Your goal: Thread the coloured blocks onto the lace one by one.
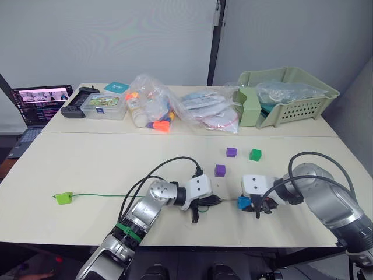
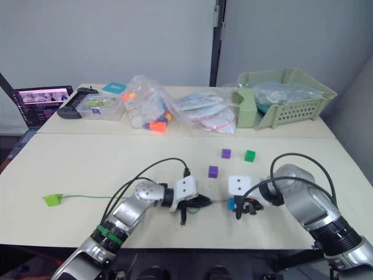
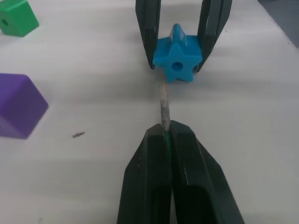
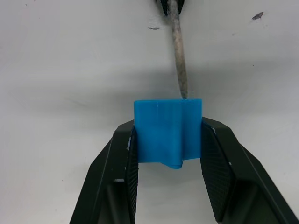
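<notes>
Landmark: blue star-shaped plastic block, clamped between right gripper fingers.
Lace: thin green string's stiff grey tip, pinched by left gripper, sat just left of the block's hole.
Advice: shift tip right, then push straight.

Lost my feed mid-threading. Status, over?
Left gripper shut on lace tip. Right gripper shut on blue block. Tip at the block's hole, not through. Path clear.
</notes>
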`<action>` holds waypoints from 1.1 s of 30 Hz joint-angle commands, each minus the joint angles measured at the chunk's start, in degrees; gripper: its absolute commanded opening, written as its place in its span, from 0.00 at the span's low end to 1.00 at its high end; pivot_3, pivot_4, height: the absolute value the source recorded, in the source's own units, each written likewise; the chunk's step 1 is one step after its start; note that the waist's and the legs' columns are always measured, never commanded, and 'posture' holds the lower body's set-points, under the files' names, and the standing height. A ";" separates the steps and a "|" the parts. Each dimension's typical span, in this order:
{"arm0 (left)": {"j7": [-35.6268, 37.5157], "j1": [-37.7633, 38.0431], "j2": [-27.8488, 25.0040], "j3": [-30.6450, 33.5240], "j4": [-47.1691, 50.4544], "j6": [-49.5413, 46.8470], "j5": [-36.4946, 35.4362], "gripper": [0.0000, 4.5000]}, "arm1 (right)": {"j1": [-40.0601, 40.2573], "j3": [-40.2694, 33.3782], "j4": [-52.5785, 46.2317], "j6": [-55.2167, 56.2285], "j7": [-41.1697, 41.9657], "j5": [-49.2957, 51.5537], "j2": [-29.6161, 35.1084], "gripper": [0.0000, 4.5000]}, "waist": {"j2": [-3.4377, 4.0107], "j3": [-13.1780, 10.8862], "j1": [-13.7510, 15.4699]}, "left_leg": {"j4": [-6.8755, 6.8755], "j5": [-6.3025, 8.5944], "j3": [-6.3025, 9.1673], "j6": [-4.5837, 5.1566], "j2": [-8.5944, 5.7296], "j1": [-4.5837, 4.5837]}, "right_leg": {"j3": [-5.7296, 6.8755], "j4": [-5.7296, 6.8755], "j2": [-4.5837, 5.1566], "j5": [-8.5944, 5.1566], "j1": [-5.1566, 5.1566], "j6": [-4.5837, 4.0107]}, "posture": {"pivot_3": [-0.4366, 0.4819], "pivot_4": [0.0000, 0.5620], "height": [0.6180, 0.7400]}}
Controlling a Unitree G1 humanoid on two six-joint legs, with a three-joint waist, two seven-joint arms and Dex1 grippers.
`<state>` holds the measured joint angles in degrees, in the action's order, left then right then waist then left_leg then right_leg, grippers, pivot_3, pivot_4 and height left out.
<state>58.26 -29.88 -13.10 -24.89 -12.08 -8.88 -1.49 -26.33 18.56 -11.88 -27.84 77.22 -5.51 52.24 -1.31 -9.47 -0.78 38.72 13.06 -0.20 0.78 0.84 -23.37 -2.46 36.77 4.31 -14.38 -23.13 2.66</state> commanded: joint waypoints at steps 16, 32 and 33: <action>0.76 -0.70 0.10 -0.44 2.30 0.43 -0.12 0.00 | -1.05 2.21 0.61 -0.06 -0.68 0.10 -2.30 0.30 | -0.01 0.00 -0.12 | 0.00 0.00 0.00 0.00 0.02 0.03 | -0.01 0.01 -0.02 0.00 0.01 0.00 | 0.48 0.27 1.00; -0.43 -0.28 -0.61 0.34 4.14 0.25 -0.42 0.00 | -3.02 3.78 3.80 1.62 0.06 -0.52 -2.98 0.30 | -0.06 0.04 -0.25 | 0.01 0.00 0.01 0.00 0.03 0.11 | -0.02 0.06 -0.03 0.01 0.05 -0.01 | 0.48 0.27 1.00; -0.35 -0.27 -0.66 0.29 4.15 0.12 -0.41 0.00 | -2.98 3.76 3.84 1.69 0.07 -0.53 -2.90 0.30 | -0.06 0.04 -0.24 | 0.01 0.00 0.00 0.00 0.03 0.11 | -0.02 0.06 -0.03 0.01 0.05 -0.01 | 0.48 0.27 1.00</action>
<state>57.42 -29.85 -14.01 -24.46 -10.67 -8.84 -1.09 -29.72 20.71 -8.40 -26.52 77.46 -6.00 50.11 -1.37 -9.43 -1.02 38.73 13.06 -0.20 0.77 0.87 -23.26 -2.48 36.82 4.28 -14.37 -23.08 2.65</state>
